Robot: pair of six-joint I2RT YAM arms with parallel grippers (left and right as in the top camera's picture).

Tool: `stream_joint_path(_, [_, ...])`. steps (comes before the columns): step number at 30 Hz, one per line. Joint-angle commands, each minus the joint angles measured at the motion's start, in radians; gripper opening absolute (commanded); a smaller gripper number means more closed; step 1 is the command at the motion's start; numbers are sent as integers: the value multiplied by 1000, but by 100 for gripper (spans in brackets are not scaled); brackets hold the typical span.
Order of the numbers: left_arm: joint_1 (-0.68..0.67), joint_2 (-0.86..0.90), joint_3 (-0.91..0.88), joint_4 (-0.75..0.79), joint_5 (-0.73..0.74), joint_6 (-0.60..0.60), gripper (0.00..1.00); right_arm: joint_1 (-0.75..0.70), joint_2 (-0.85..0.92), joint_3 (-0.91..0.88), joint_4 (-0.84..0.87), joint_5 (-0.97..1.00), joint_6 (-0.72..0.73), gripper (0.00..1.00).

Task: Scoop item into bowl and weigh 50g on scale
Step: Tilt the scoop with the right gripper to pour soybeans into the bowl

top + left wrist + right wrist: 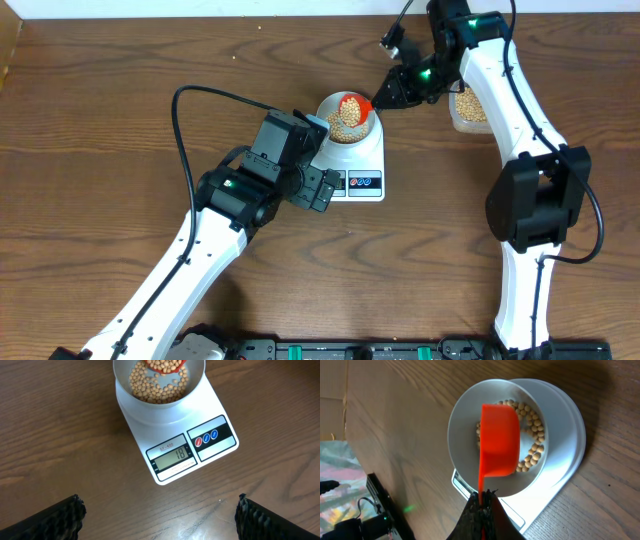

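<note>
The white bowl point(324, 112) stands on the white scale point(365, 160) with a layer of beige beans point(340, 130) in it. The scale's display point(173, 454) reads 18. My right gripper point(385, 98) is shut on the thin handle of an orange scoop point(352, 106), which hangs over the bowl with beans in its cup. The right wrist view shows the scoop point(499, 440) from its outer side, above the beans point(535, 435), with the right gripper point(482, 497) pinching the handle. My left gripper point(160, 515) stands open and holds nothing, over the left edge of the scale point(150, 425).
A clear plastic container point(470, 105) with more beans sits on the wooden table to the right of the scale, partly hidden under my right arm. A black rail runs along the table's near edge point(360, 350).
</note>
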Motion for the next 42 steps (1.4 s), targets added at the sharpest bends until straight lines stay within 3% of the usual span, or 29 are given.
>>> stream_joint_path(1, [3, 8, 0, -1, -13, -2, 98, 4, -51, 24, -2, -6, -19, 2])
stream_joint_path(15, [3, 8, 0, -1, -13, -2, 98, 31, -101, 24, -5, 126, -45, 2])
stream_joint_path(42, [3, 8, 0, -1, -13, -2, 98, 76, -114, 24, -4, 192, -79, 2])
